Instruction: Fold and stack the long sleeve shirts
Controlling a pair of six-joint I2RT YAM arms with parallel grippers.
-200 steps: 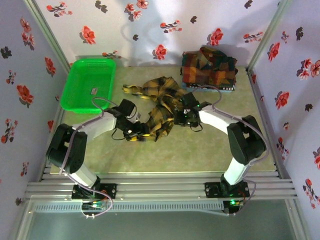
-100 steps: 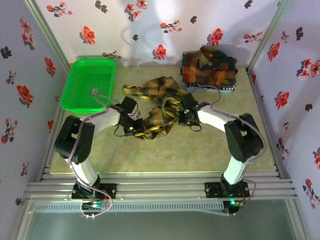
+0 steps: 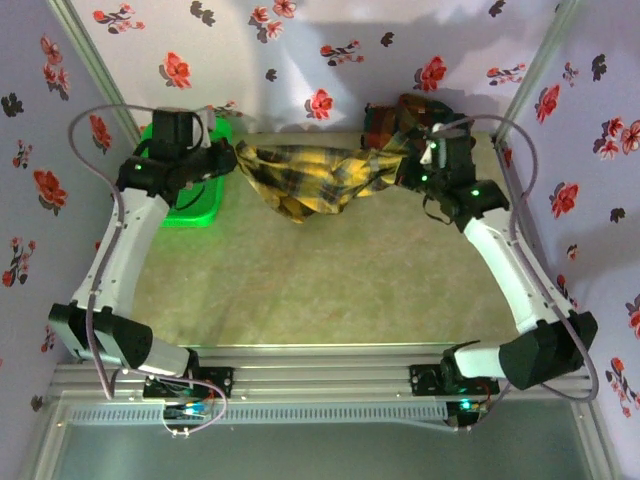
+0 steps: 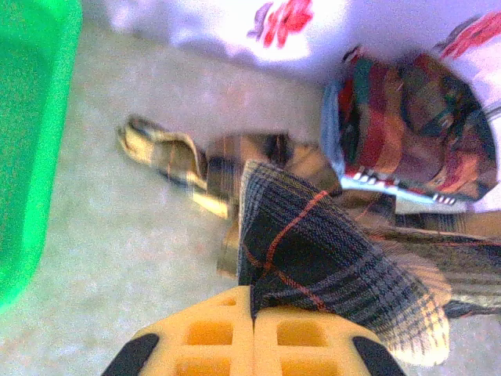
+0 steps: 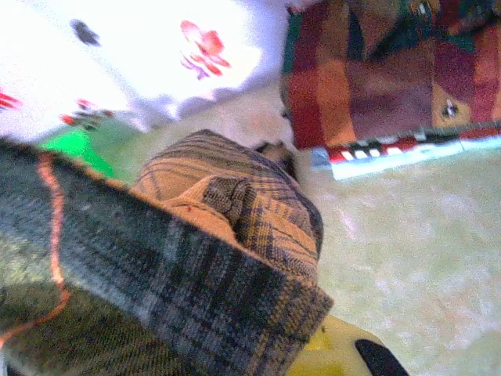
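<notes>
Jaws pinched shut on cloth, left gripper [image 3: 229, 159] and right gripper [image 3: 402, 165] hold the mustard-yellow plaid shirt [image 3: 310, 180] stretched in the air toward twelve o'clock, lifted from its crumpled heap mid-table a second ago; spreading flat looks next, beside the folded shirts [image 3: 420, 125] at one o'clock.

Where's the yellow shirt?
Top view, far edge: yellow shirt stretched between the left end effector, by the basket, and the right end effector, by the red shirt.
</notes>
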